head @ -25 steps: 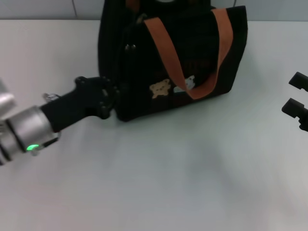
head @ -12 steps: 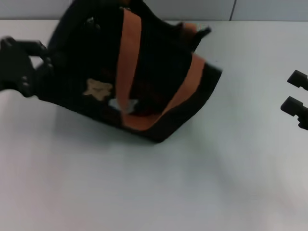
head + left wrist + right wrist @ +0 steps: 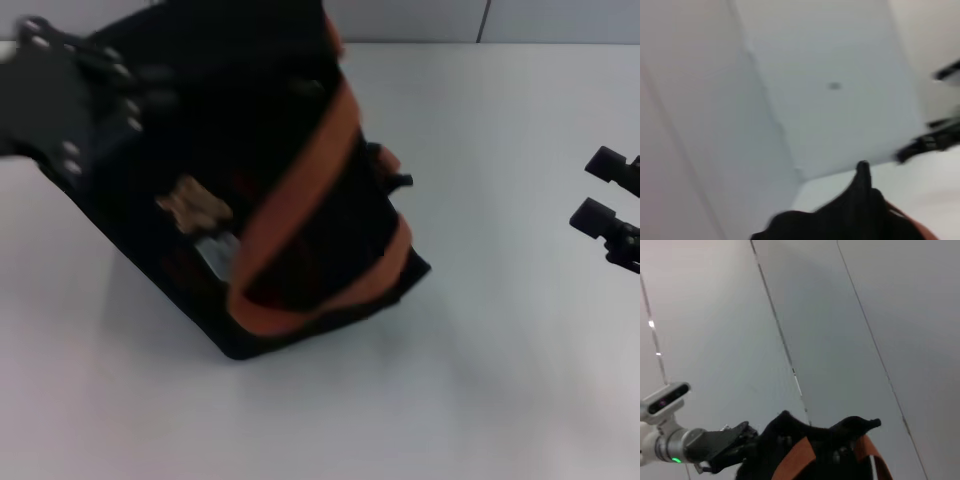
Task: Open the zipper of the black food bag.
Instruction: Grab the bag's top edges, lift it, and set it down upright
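Note:
The black food bag point(image 3: 250, 130) hangs tilted over the table, its upper end raised at the left and one lower corner down near the middle. Its orange-brown handles point(image 3: 300, 190) and tan bear patch point(image 3: 190, 207) face me. My left gripper point(image 3: 70, 100) is at the bag's raised left end, blurred, and looks shut on the fabric there. I cannot make out the zipper. The right wrist view shows the bag point(image 3: 815, 450) with the left gripper point(image 3: 735, 440) at its end. My right gripper point(image 3: 598, 190) stays at the right edge, open and apart from the bag.
The white table point(image 3: 480, 380) spreads in front of and to the right of the bag. A grey panelled wall point(image 3: 500, 18) runs along the table's far edge.
The left gripper has swung up and left, pulling the bag with it. The bag went from standing upright to tipped steeply and turned. The right gripper barely moved.

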You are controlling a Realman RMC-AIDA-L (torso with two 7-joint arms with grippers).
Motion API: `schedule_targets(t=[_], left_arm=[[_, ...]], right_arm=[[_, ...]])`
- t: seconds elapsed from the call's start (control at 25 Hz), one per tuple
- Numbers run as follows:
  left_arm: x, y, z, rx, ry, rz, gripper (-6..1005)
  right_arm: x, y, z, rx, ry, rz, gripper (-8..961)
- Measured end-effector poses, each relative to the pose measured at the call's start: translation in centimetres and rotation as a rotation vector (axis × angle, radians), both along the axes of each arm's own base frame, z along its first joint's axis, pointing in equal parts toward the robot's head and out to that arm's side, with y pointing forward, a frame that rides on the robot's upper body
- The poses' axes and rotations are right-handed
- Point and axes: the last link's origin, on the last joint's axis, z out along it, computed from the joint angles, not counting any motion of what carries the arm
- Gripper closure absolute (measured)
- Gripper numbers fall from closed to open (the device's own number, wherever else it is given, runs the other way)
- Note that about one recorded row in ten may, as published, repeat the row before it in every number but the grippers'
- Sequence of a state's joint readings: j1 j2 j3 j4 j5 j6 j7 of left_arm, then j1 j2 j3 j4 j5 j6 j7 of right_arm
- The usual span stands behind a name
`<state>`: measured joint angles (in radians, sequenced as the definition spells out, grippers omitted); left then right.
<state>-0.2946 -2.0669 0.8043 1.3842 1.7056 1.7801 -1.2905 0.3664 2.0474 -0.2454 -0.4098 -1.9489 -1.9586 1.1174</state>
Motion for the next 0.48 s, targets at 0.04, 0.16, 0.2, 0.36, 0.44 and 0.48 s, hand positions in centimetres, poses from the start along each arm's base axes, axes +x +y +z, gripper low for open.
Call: schedule_targets(t=[0.04,0.16,0.2,0.36,0.44,0.48], left_arm=[[0.2,0.0,-0.5,-0.021,0.013,-0.013,912],[1.1,0.1,-2.3,-0.073,0.044,-0.051,913],[1.2,0.2,-2.5,-0.076,0.047,-0.057,913],[1.6,0.3,-3.1,-0.083,0.051,-0.080,913],[1.8,0.3,-3.3,-0.091,0.053,-0.090,914],[1.8,0.2,-3.5,-0.097,0.055,-0.096,914]], right_arm=[[0.1,0.1,-0.2,0.000,-0.002,-0.012,185],[0.5,0.4,-0.9,-0.007,-0.007,-0.063,187],[0.5,0.5,-1.0,-0.010,-0.008,-0.071,188],[0.3,0.9,-1.5,-0.023,0.002,-0.083,190],[0.0,1.2,-1.8,-0.047,0.027,-0.092,191],[-0.3,1.5,-1.9,-0.065,0.043,-0.100,192]])
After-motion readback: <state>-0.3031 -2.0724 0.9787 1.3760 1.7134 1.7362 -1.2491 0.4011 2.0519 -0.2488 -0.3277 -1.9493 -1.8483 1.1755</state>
